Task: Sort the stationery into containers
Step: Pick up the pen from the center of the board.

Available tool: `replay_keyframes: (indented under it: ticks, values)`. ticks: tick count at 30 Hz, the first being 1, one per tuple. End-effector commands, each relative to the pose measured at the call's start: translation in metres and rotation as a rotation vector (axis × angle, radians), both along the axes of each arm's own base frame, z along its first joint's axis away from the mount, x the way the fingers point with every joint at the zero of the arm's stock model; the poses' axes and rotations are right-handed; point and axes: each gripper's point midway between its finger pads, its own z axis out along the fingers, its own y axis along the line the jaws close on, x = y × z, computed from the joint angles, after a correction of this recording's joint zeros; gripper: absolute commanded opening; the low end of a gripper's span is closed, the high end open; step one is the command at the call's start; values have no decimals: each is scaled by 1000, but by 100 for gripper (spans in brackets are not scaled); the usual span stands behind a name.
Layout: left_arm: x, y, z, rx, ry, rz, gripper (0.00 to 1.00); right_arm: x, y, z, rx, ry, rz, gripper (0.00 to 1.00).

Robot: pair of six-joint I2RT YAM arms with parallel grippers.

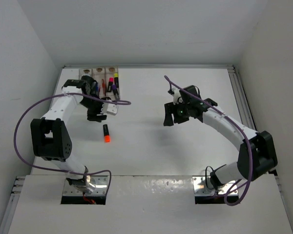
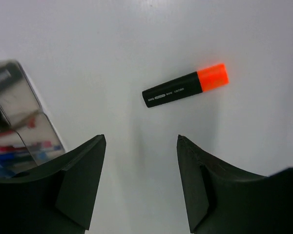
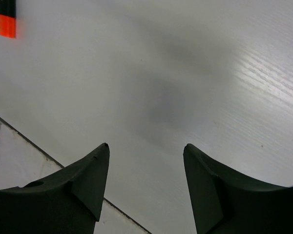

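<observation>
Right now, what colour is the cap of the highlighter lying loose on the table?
Orange; the cap shows best in the left wrist view.

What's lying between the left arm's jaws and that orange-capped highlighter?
Nothing. In the left wrist view, only bare white table separates the open left jaws from the highlighter, which lies just ahead of them.
</observation>
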Motion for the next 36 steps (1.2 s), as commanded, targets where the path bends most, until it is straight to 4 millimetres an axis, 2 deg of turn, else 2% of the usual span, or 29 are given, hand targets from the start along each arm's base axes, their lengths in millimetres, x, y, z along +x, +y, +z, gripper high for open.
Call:
replay_keyframes:
  ticks: [1, 5, 7, 12, 24, 28, 36]
  values:
    - [-10, -11, -14, 82, -55, -389, 66, -3, -6, 5, 8, -9, 2, 62]
    - [-17, -17, -26, 146, -101, -549, 63, -5, -18, 0, 7, 6, -26, 62]
    - [-19, -23, -24, 160, -157, -625, 63, -6, -21, -1, 7, 17, -30, 63]
    - [-24, -28, -46, 223, -191, -740, 63, -3, -28, 0, 33, 41, -51, 63]
    - [-28, -32, -89, 286, -163, -846, 64, -7, -37, -5, 77, 97, -70, 62]
    - [-27, -31, -96, 296, -149, -853, 65, -5, -45, -7, 92, 112, -97, 62]
    - [-34, -32, -114, 292, -124, -857, 62, -5, -47, -9, 125, 147, -104, 61]
